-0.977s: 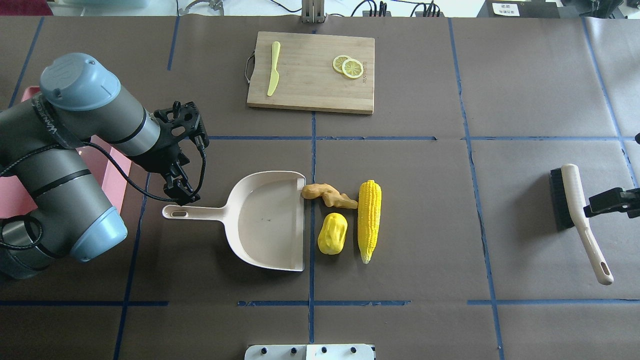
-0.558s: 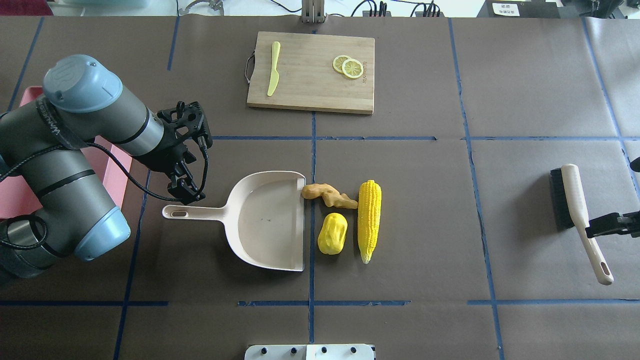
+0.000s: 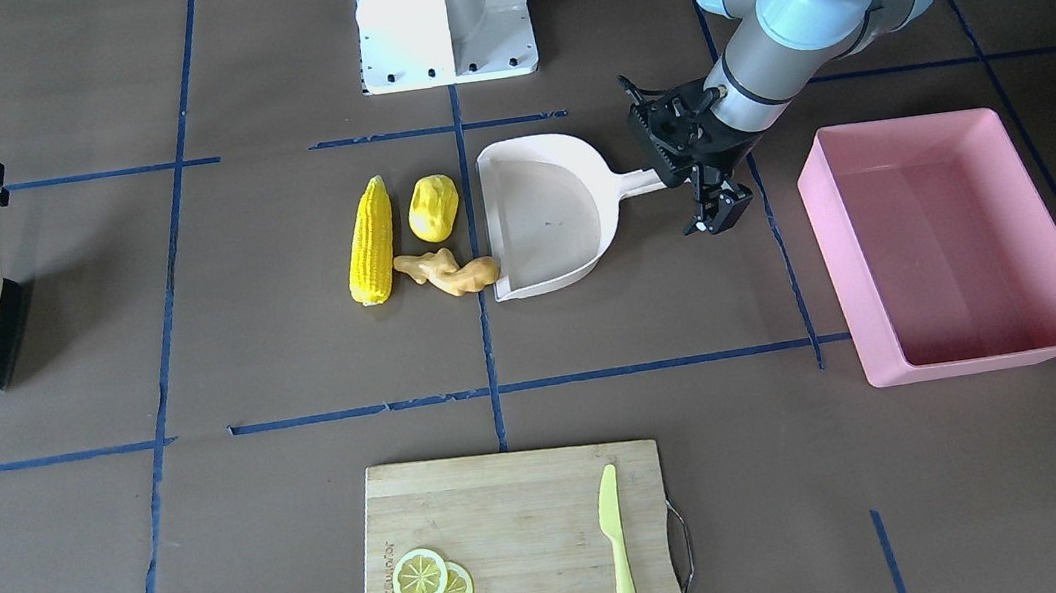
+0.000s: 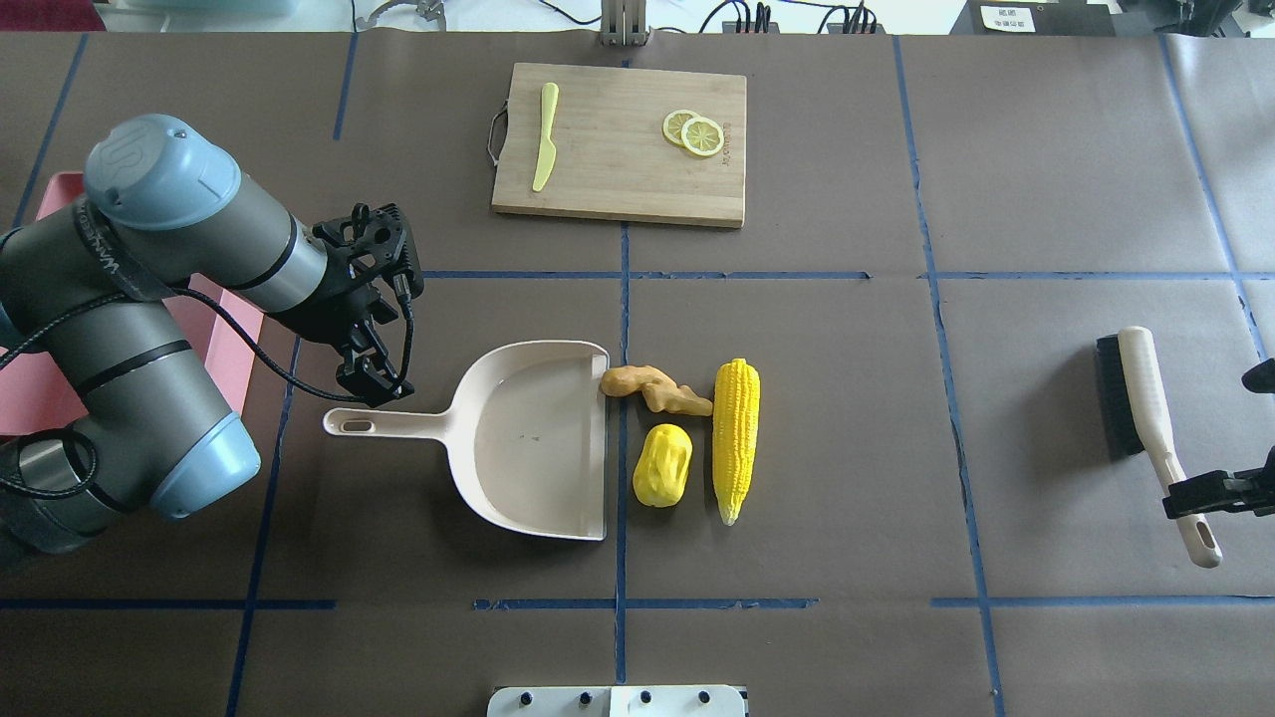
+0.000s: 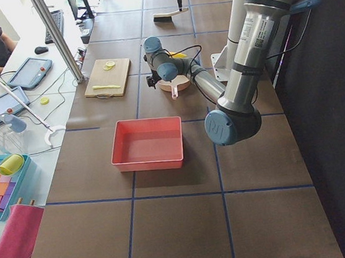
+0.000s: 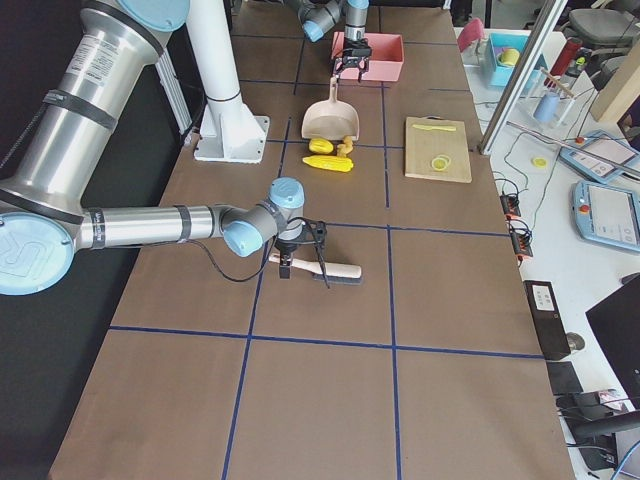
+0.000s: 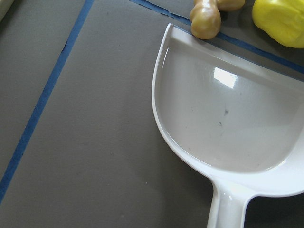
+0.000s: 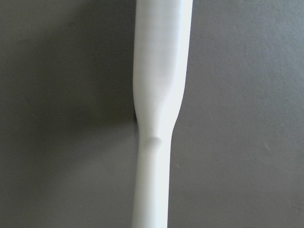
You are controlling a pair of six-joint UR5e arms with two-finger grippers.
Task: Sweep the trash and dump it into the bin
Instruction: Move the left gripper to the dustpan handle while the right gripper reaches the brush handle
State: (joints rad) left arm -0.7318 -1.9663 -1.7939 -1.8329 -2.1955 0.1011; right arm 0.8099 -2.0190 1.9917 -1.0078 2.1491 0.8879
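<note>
I'm hovering the left gripper (image 4: 374, 386) over the dustpan (image 4: 538, 438) handle, fingers parted, empty; right gripper (image 4: 1190, 495) is hovering over the brush (image 4: 1146, 398) handle, open and empty; corn cob (image 4: 736, 438), lump (image 4: 662, 465) and ginger (image 4: 657, 388) are lying unswept at the dustpan's mouth; bin (image 3: 832, 269) past its handle is waiting.

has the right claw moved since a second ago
Yes. In the overhead view the right claw has moved along above the handle of the unmoved brush, from beside the bristles toward the hole end, nearer the robot.
</note>
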